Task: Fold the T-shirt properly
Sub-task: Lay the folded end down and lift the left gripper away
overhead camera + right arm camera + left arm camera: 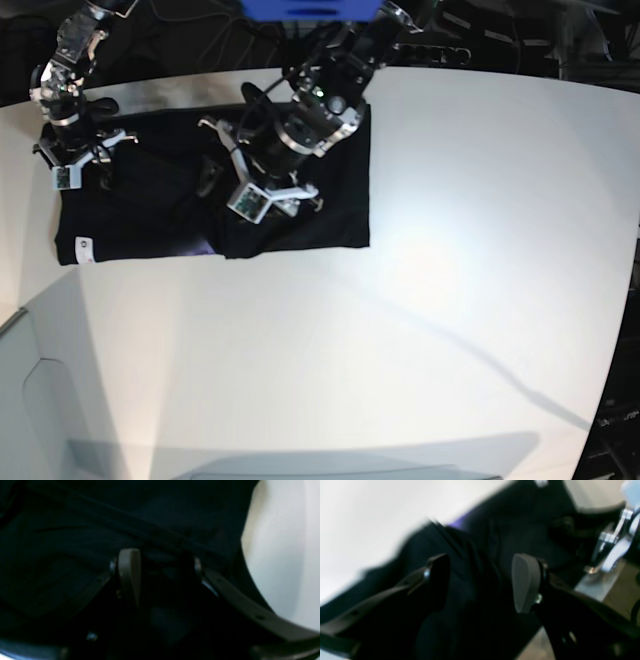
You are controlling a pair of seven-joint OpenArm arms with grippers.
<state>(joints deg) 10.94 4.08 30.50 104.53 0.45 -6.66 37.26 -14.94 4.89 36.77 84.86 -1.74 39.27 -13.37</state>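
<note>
- Lying flat on the white table (450,280), the T-shirt (140,215) spreads as a wide black band toward the 10 o'clock part of the base view.
- Its near edge runs straight, and its right edge sits at about 12 o'clock of the tabletop's middle.
- A small white tag (82,243) shows at the cloth's lower left corner, and a faint purple patch (197,245) peeks out along the near edge (just left of where one layer overlaps another).
- The left gripper (480,580) hangs over the right half of the shirt, at about 11 o'clock in the base view.
- In its wrist view the jaws stand well apart, with dark cloth between and beneath them; nothing is pinched between the pads (526,582).
- The right gripper (162,572) sits over the shirt's far left corner, near the table's 10 o'clock edge.
- Its wrist view is dark and blurred: one pale fingertip (128,572) is plain, the other barely shows, and they stand apart over black cloth.
- No cloth is caught between those fingers.
- White table shows at 3 o'clock in the right wrist view, beyond the shirt's edge.
</note>
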